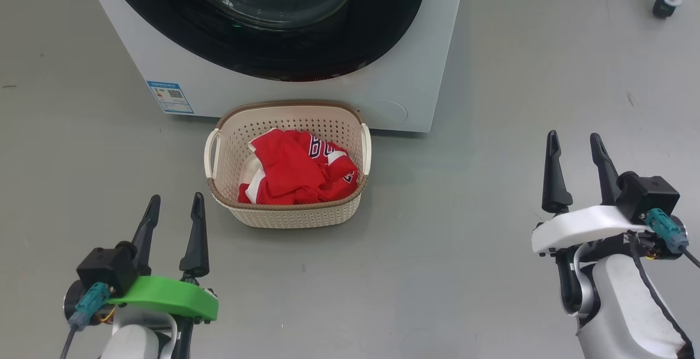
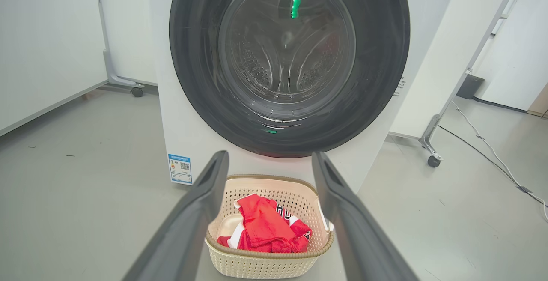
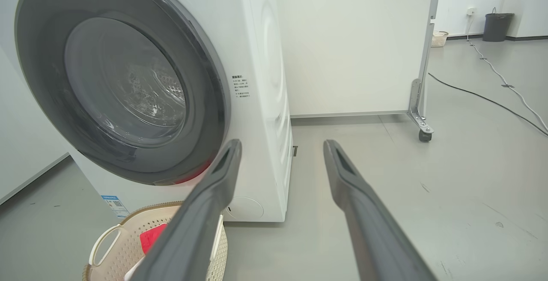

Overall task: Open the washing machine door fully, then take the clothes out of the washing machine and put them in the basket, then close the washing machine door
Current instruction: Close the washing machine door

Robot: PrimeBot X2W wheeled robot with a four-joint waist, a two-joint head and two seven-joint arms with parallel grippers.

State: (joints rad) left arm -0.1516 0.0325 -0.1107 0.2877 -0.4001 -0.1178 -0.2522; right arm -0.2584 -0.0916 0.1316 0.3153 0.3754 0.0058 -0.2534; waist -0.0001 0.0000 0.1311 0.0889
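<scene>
Clothes (image 1: 295,170) lie heaped in the basket (image 1: 290,218), just ahead and right of the left tool (image 1: 176,197), which is wide and empty. Beyond, the washing machine door (image 1: 339,47) looks shut. The right tool (image 1: 573,135), also wide and empty, has the basket well to its left.

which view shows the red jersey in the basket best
The head view: it looks down into the cream perforated plastic basket, so the bright red jersey fabric with white trim lies open. The left wrist view sees it partly behind the basket's rim; the right wrist view catches a small red patch.
</scene>
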